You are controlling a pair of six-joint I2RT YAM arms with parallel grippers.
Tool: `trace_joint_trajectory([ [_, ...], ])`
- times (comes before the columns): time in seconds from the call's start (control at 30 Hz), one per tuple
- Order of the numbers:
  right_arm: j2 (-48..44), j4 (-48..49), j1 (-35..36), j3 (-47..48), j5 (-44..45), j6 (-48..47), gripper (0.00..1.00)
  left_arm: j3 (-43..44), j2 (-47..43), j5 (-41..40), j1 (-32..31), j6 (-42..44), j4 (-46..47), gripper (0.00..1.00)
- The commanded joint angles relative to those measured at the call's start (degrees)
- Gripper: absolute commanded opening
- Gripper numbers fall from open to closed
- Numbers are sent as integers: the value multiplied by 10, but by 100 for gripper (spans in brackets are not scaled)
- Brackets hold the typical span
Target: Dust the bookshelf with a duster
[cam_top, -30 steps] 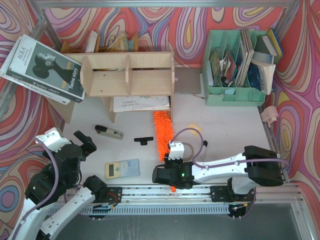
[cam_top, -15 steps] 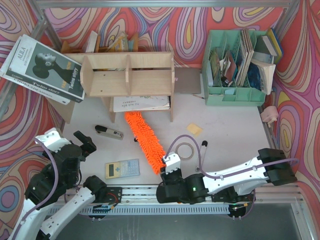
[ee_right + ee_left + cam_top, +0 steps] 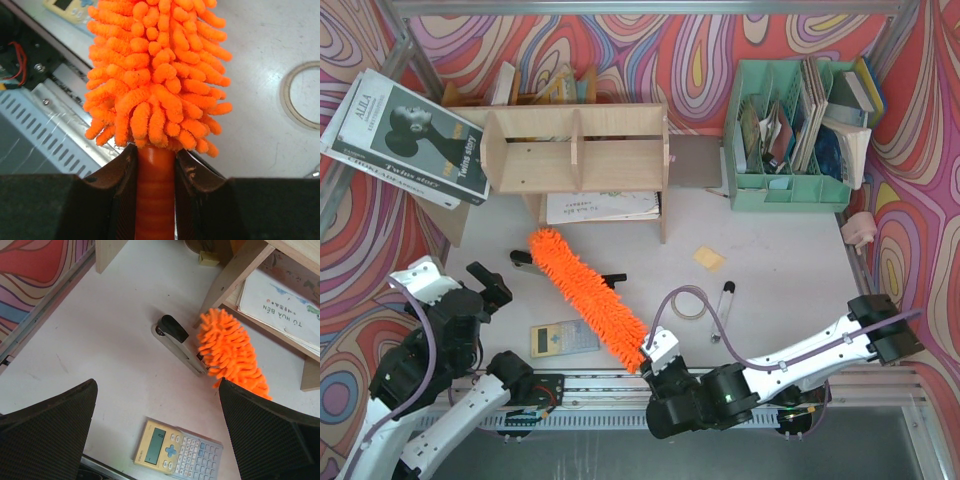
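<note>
The orange fluffy duster [image 3: 585, 296] slants from near the table's front edge up-left toward the bookshelf [image 3: 575, 150]; its tip [image 3: 227, 347] hangs just in front of the shelf's left leg, over a stapler. My right gripper [image 3: 656, 352] is shut on the duster's orange handle [image 3: 155, 195], with the fluffy head [image 3: 157, 70] rising straight out of the jaws. The left gripper [image 3: 155, 435] stands wide open high at the left, holding nothing, left of a calculator.
A stapler [image 3: 177, 342] lies under the duster tip, a yellow calculator [image 3: 555, 338] near the front edge. A tape ring [image 3: 688, 303], a tube [image 3: 724, 300] and a yellow note [image 3: 709, 259] lie right of centre. A mint-green organizer [image 3: 790, 135] stands back right, a book [image 3: 405, 140] back left.
The right arm has swung the duster leftward: its head went from pointing straight at the shelf's right end to slanting up-left toward the left leg. The left arm has not moved.
</note>
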Motion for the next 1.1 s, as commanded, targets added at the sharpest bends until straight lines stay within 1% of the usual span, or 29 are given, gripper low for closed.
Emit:
trace_joint_trajectory([
  [0.0, -1, 81, 15, 4, 23, -83, 0, 2, -16, -23, -2, -9, -13, 98],
  [0.07, 7, 96, 16, 11, 22, -96, 0, 2, -25, -27, -2, -12, -15, 98],
  [0.23, 28, 195, 15, 26, 13, -169, 0, 2, -52, -41, -2, -23, -24, 98],
  [0.33, 68, 213, 9, 63, 24, -183, 0, 3, -75, -46, -2, -31, -28, 98],
  [0.4, 95, 187, -11, 99, 18, -157, 0, 1, -91, -46, -2, -36, -30, 98],
  [0.43, 103, 181, -26, 112, 0, -148, 0, 1, -100, -60, -2, -38, -31, 98],
  [0.5, 110, 194, -71, 122, -48, -138, 0, 0, -114, -74, -2, -45, -34, 98],
  [0.57, 114, 233, -97, 123, -85, -139, 0, 0, -127, -87, -2, -60, -43, 98],
  [0.6, 120, 235, -108, 129, -94, -135, 0, 1, -130, -93, -2, -68, -48, 98],
  [0.67, 139, 228, -119, 160, -93, -133, 0, 1, -138, -103, -2, -77, -54, 98],
  [0.87, 192, 210, -138, 236, -52, -120, 0, -2, -140, -113, -2, -77, -52, 98],
  [0.93, 208, 188, -143, 262, -28, -87, 0, -3, -138, -112, -2, -77, -51, 98],
  [1.03, 236, 119, -151, 314, 8, -16, 0, -3, -140, -108, -2, -78, -51, 98],
  [1.07, 243, 109, -153, 327, 14, -5, 0, -4, -142, -109, -2, -79, -52, 98],
])
